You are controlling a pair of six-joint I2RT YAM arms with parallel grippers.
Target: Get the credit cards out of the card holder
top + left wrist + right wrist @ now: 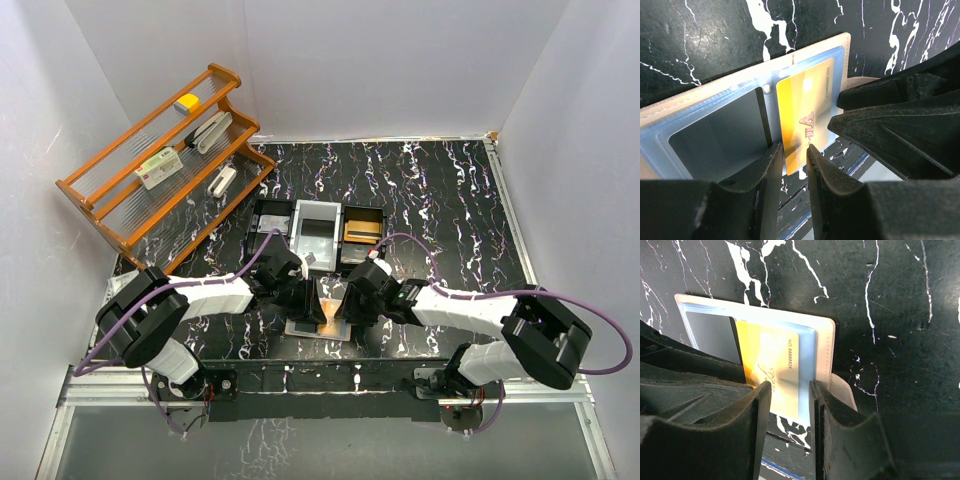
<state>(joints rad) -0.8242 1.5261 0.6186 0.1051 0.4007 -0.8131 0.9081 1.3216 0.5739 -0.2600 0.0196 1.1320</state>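
Observation:
The card holder lies open and flat on the black marbled table near its front edge, beige leather framing clear blue-tinted sleeves. One sleeve holds a yellow-orange credit card, whose lower end is about level with the sleeve's edge. The other holds a grey card. My left gripper and right gripper meet over the holder from either side. Each has its jaws slightly apart over the yellow card's lower end, with nothing clamped between them.
A three-compartment black-and-grey tray stands just behind the holder, with an orange-brown card in its right compartment. A wooden tiered rack with small items leans at the back left. White walls enclose the table.

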